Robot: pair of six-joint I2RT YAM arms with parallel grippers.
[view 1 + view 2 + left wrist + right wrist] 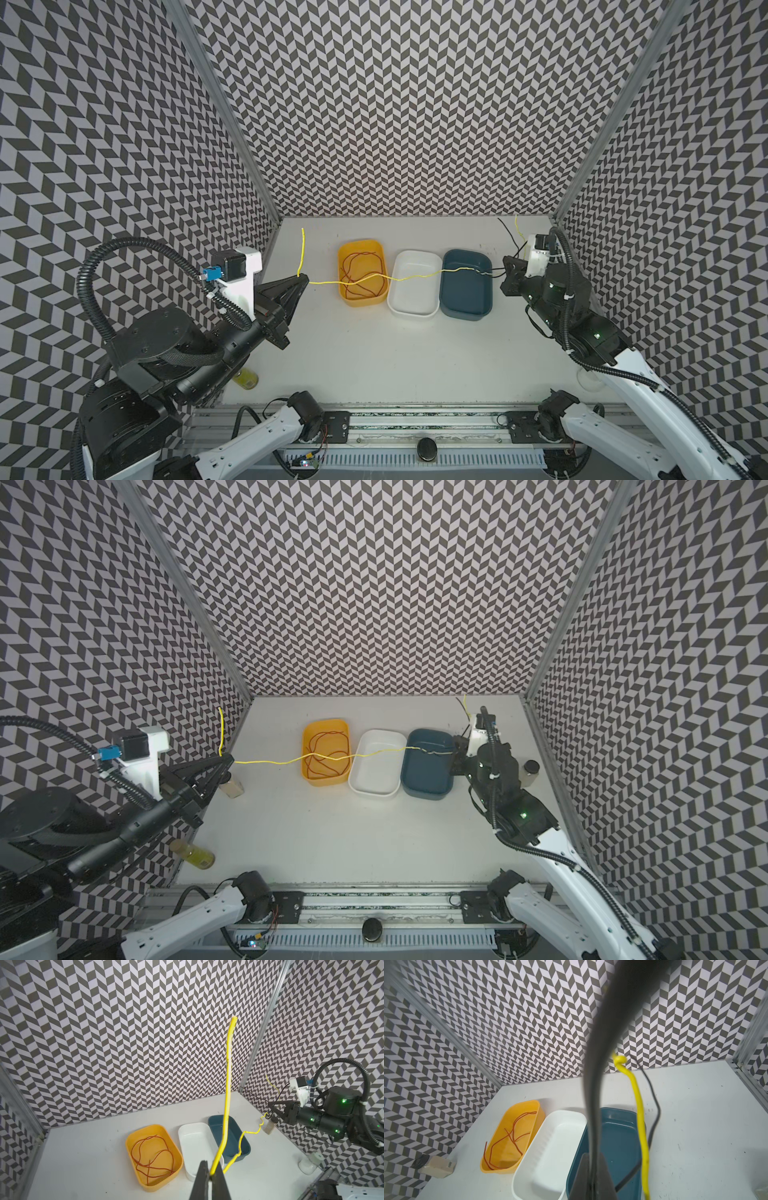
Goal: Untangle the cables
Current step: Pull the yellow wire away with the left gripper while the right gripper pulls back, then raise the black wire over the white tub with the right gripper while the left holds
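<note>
- Nearest, at the left edge of the white surface [374, 353], a bottle of yellowish liquid [197, 854] lies partly under the left arm.
- Farther in, the left pincer [305, 277] is raised and clamped tight on the yellow cable [415, 277]. A short free end stands up from its jaws.
- From that grip the yellow cable stretches across to the right arm in a slightly wavy line. It passes over 3 tubs set side by side in a row: a yellow tub [357, 303], a white tub [413, 311] and a blue tub [465, 312].
- The red cable [154, 1157] lies in loose loops inside the yellow tub, apart from the other 2 cables.
- Beside the blue tub, the right pincer [504, 274] is closed on the black cable [656, 1109]. In the right wrist view a blurred dark strand rises from between its jaws.
- The yellow cable runs just beside the black one there. It makes a small knot-like twist against it.
- Farthest back, the free ends of the yellow and black cables stick up beside the right arm, toward the patterned back wall [415, 124].
</note>
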